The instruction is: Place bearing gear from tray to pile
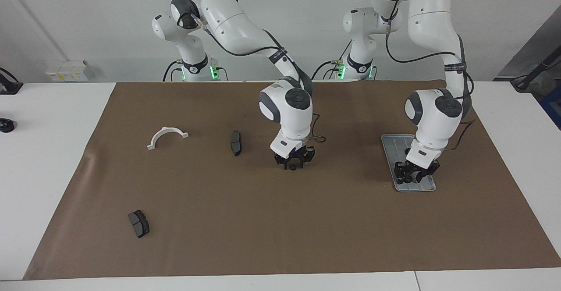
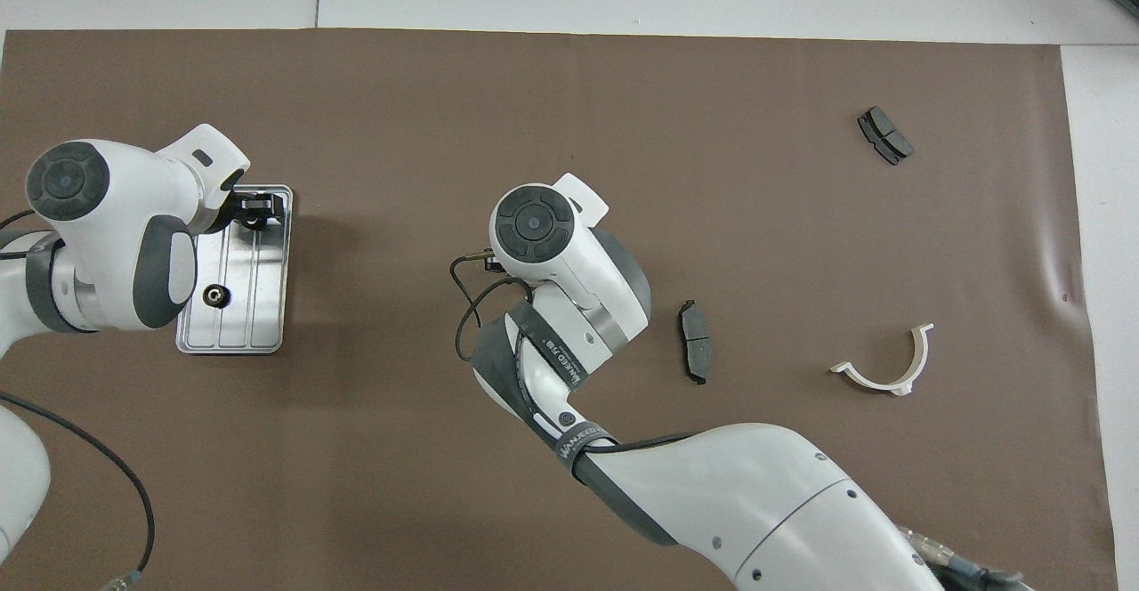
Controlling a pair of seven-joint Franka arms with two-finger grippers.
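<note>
Ridged metal tray (image 2: 267, 288), round gears.

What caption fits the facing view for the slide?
Left gripper down on a gear at the tray; right gripper low over a gear on the brown mat.

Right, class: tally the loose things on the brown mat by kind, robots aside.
Gears: 3
Brake pads: 2
Bracket: 1
Tray: 1
Total: 7
</note>
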